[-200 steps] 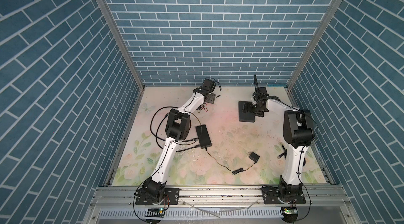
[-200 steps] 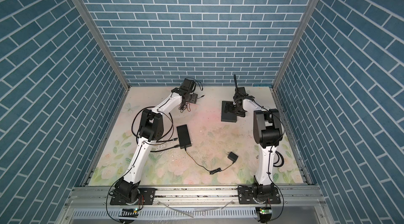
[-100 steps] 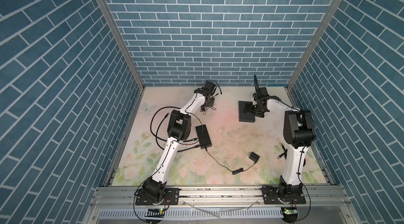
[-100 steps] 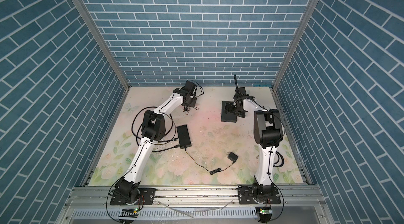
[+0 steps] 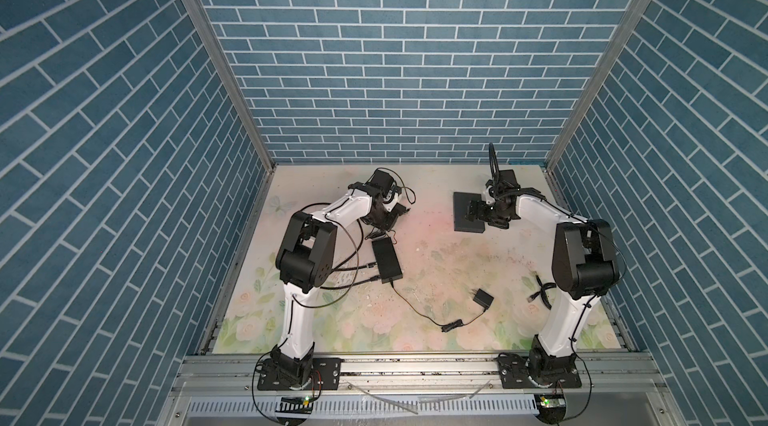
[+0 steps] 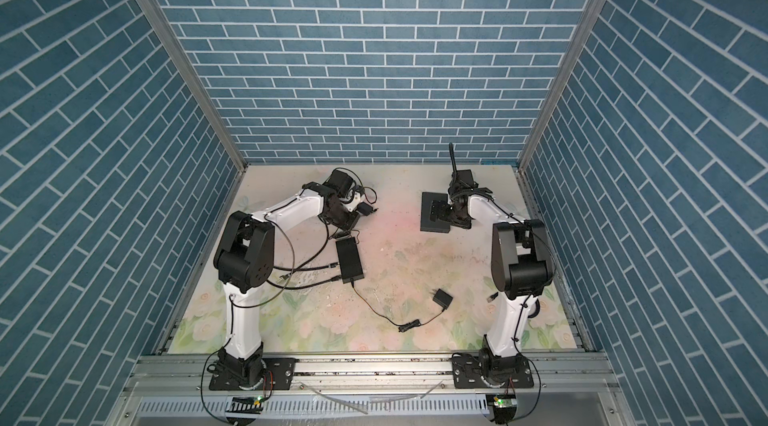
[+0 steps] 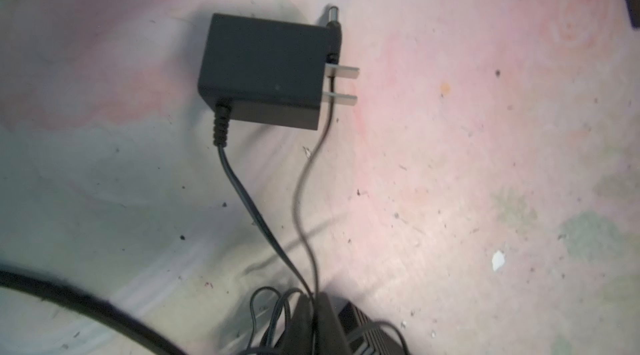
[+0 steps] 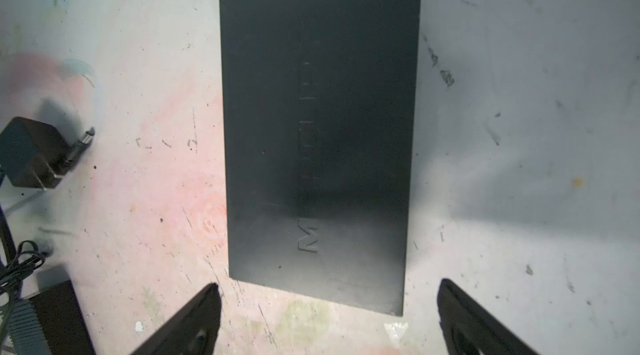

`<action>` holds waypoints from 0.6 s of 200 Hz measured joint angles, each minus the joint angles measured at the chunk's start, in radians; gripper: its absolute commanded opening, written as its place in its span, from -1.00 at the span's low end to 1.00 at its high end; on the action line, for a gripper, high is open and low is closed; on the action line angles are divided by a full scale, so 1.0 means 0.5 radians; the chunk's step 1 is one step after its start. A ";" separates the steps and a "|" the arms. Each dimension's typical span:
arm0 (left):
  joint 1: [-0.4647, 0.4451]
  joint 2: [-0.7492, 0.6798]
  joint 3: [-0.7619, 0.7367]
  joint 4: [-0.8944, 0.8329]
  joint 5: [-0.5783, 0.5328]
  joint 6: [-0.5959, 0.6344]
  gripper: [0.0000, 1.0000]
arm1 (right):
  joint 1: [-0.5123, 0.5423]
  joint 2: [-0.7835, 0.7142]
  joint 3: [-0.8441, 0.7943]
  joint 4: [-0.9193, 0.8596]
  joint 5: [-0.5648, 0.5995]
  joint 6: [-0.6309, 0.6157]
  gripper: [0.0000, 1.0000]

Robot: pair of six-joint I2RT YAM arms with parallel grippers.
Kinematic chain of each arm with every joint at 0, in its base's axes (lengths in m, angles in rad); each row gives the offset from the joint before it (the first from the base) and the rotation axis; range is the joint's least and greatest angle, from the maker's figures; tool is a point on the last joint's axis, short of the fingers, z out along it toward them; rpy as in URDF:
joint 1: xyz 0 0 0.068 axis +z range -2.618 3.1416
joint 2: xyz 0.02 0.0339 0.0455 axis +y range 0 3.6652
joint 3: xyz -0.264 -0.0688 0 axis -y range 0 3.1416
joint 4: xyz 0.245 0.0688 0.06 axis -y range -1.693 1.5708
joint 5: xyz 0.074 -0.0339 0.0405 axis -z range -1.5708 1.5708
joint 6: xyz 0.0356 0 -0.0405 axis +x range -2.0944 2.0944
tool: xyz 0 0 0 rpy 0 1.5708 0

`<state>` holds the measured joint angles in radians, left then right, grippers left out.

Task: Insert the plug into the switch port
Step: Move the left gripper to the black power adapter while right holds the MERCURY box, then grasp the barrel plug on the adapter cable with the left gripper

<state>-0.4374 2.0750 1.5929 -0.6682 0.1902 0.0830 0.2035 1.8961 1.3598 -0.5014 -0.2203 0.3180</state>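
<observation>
Black cable [image 7: 300,180] appears pinched between the left fingers [image 7: 325,322]; the plug [image 7: 333,16] is better regripped near its barrel. Spread right fingers [image 8: 204,311] are poised either side of the switch [image 8: 318,128].

Stereo pair overhead, one camera per wrist.
Both top views look down from above the front edge over the whole tabletop [image 5: 436,262]; wrist cameras sit close above it, both catching the barrel plug [image 7: 334,24].
</observation>
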 measured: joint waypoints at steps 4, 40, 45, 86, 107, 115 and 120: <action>0.002 -0.002 -0.011 -0.002 0.001 0.024 -0.30 | 0.000 -0.003 -0.002 0.000 -0.001 -0.004 0.93; 0.021 -0.003 -0.021 -0.021 0.032 0.047 0.05 | -0.004 -0.018 -0.003 0.000 -0.002 -0.011 0.93; 0.021 -0.006 -0.016 -0.020 0.037 0.049 0.05 | -0.006 -0.023 -0.003 0.000 -0.002 -0.011 0.93; -0.035 -0.072 0.107 0.034 0.116 0.077 0.05 | -0.024 -0.048 -0.003 0.001 -0.020 -0.017 0.93; -0.132 -0.026 0.285 0.105 0.088 0.078 0.06 | -0.039 -0.049 -0.008 0.002 -0.032 -0.018 0.92; -0.172 0.029 0.378 0.134 0.051 0.063 0.06 | -0.044 -0.049 -0.018 0.005 -0.037 -0.018 0.92; -0.191 0.065 0.434 0.145 0.034 0.054 0.05 | -0.046 -0.050 -0.024 0.008 -0.040 -0.018 0.92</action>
<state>-0.5327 2.1075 1.8099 -0.5957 0.2070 0.1101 0.1806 1.8713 1.3476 -0.4976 -0.2405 0.3088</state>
